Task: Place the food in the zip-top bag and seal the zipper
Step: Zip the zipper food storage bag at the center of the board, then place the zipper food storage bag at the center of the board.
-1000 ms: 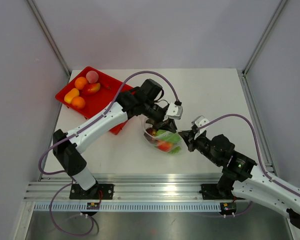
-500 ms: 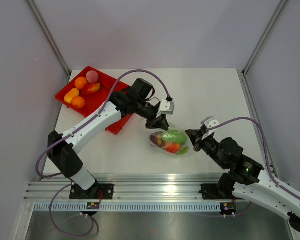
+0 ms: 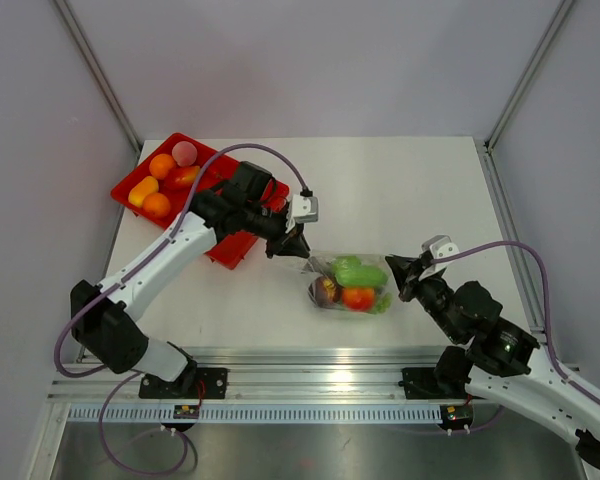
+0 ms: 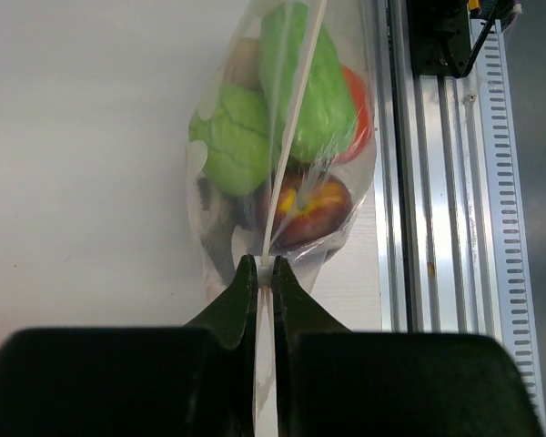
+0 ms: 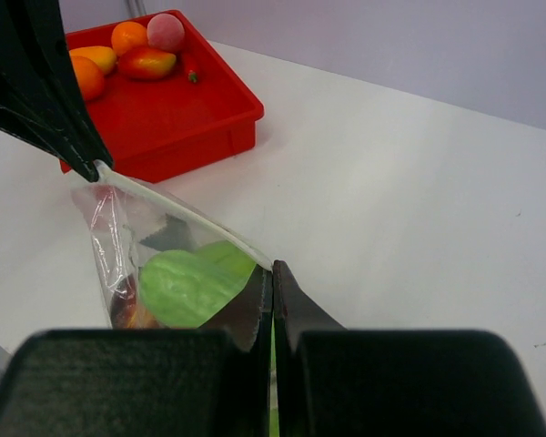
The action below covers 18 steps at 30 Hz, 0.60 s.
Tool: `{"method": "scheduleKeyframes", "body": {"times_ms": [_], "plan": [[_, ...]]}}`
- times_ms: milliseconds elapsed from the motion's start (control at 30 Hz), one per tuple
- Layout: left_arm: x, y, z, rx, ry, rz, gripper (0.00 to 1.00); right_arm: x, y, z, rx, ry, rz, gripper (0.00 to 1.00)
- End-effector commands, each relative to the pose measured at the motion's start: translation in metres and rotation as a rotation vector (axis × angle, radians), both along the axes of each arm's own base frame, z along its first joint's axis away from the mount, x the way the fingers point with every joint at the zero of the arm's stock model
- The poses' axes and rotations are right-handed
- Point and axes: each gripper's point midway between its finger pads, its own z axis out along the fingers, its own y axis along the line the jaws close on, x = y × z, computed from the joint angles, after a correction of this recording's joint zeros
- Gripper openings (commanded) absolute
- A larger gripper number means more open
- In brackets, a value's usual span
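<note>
The zip-top bag (image 3: 350, 284) hangs stretched between my two grippers, just above the table's front middle. Inside it are green (image 3: 359, 271), red (image 3: 358, 297) and dark purple (image 3: 325, 291) food. My left gripper (image 3: 302, 253) is shut on the bag's left end, pinching the zipper (image 4: 288, 137) at its tip (image 4: 265, 264). On the right end, my right gripper (image 3: 398, 275) is shut where the zipper (image 5: 184, 215) meets its fingertips (image 5: 272, 269). The zipper runs taut as a white line between them. More food (image 3: 162, 166) lies in the red tray.
The red tray (image 3: 208, 203) sits at the back left with orange, yellow, pink and red-yellow toy fruits, right behind the left arm's wrist. An aluminium rail (image 3: 310, 362) runs along the near table edge. Grey walls close in both sides.
The two grippers have pulled apart, the left one toward the tray and the right one to the right. The bag has gone from slumped to stretched taut and shifted right.
</note>
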Motion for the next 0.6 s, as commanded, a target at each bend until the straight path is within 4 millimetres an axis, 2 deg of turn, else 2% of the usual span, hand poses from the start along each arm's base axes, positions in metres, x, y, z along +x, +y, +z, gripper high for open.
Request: {"method": "scheduleKeyframes", "body": {"times_ms": [0,200,367,567], "plan": [[0.007,0.018,0.002,0.028,-0.039,0.090,0.00,0.007,-0.022,0.025,0.080,-0.054,-0.116,0.00],[0.004,0.033,0.001,0.023,-0.052,0.151,0.00,0.007,-0.029,0.026,0.087,-0.056,-0.143,0.00],[0.004,0.048,0.008,0.017,-0.095,0.207,0.00,0.006,-0.034,0.024,0.089,-0.047,-0.157,0.00],[0.004,0.064,0.002,0.036,-0.079,0.259,0.00,0.003,-0.041,0.024,0.093,-0.047,-0.169,0.00]]}}
